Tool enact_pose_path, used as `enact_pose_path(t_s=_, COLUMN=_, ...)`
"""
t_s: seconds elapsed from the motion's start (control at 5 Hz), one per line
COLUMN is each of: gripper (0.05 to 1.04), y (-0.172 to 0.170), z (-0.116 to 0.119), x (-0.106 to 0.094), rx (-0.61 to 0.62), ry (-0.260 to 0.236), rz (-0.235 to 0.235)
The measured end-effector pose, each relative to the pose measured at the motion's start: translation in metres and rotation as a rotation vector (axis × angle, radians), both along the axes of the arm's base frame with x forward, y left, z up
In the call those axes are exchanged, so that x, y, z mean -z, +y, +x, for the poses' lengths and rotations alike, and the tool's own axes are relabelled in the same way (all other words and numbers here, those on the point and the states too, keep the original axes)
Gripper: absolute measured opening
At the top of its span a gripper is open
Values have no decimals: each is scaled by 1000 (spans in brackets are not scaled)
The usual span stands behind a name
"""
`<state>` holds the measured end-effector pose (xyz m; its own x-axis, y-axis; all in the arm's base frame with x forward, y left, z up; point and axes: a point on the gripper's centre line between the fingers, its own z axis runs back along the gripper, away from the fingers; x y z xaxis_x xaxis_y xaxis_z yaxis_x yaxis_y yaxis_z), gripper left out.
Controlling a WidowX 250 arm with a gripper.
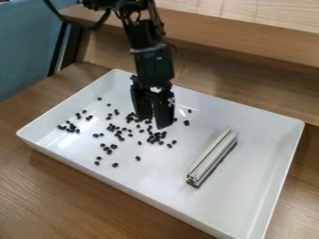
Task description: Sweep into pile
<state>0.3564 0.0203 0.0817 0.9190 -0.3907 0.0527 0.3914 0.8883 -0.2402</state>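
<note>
Here's the gripper (pixel 154 122), hanging over the middle of the tray (pixel 265 149), a little toward its far wall, fingers slightly parted and nothing between them. The black beans (pixel 157 135) are strewn over the tray's left half as the camera sees it, some right by the fingertips, a small bunch out by the left corner. And the sweeping bar (pixel 211 156)? Lying in the tray's right half, ungrasped.

So what could go wrong? Pickup first: a grip off the bar's middle could let it swivel or tip, and then beans may slip beneath its lower edge. Come down too low over the tray's left half, and the fingertips could knock beans about. Push too fast and they'll roll round the bar's ends — the ones out by the left corner look easiest to miss, with the walls hemming them in.

Now the edges: raised walls run round the tray, so a bar driven too far would bump them or shove the tray along the table (pixel 56 200). The best room for moving looks to be the tray's right half, either side of the bar — good space to grasp, square up and start a stroke.
</note>
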Motion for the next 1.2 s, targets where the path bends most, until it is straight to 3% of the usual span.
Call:
enact_pose_path(t_s=0.2, gripper=1000, y=-28, z=-4, x=9, rx=6, ry=10, rz=-36)
enact_pose_path(t_s=0.6, gripper=1001, y=-68, z=-8, x=17, rx=35, ry=16, rz=-45)
enact_pose_path(t_s=1.0, gripper=1001, y=-91, z=-3, x=0, rx=-10, ry=-42, rz=-28)
enact_pose_path(t_s=1.2, gripper=1000, y=-98, z=10, x=16, rx=-103, ry=-35, rz=20)
